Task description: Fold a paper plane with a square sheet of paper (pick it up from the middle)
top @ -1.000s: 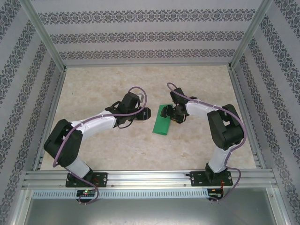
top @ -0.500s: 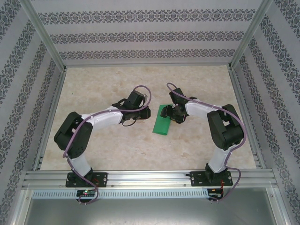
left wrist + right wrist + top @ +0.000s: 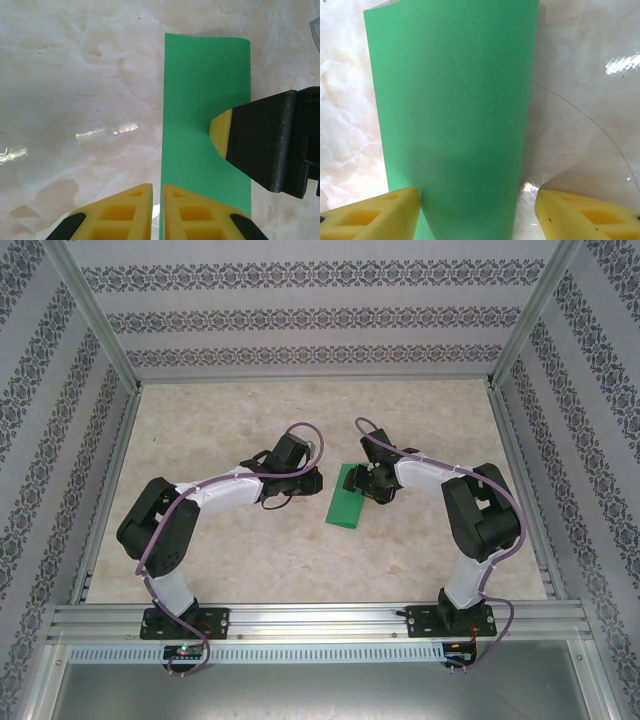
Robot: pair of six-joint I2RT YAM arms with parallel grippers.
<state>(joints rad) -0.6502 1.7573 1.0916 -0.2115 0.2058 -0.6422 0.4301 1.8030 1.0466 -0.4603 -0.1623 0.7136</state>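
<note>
Green paper (image 3: 345,498), a narrow rectangle with straight long edges, lies flat on the pale marbled counter (image 3: 240,415), near its middle and between the two grippers. In the top view the strip runs slightly askew, with its far end tipped toward the right arm.

Left gripper (image 3: 313,480): it sits just beside the paper's left long edge. In the left wrist view (image 3: 157,187) its yellow jaws are pressed almost together, with only a thin slit between them. The paper's (image 3: 205,100) left edge lines up with that slit, and the right-hand pad overlaps the green. Whether the jaws pinch the paper's edge cannot be told.

Right gripper (image 3: 366,483): it sits at the paper's right long edge, toward the far end. In the right wrist view (image 3: 477,200) its jaws are spread wide. One yellow pad is at the paper's (image 3: 455,115) left edge, and the other is over bare counter to the paper's right, apart from it. In the left wrist view one yellow fingertip (image 3: 220,132) of this gripper rests on the paper's top face, inward of its right edge.

A purple cable (image 3: 300,430) loops above the left wrist, to the paper's left.
</note>
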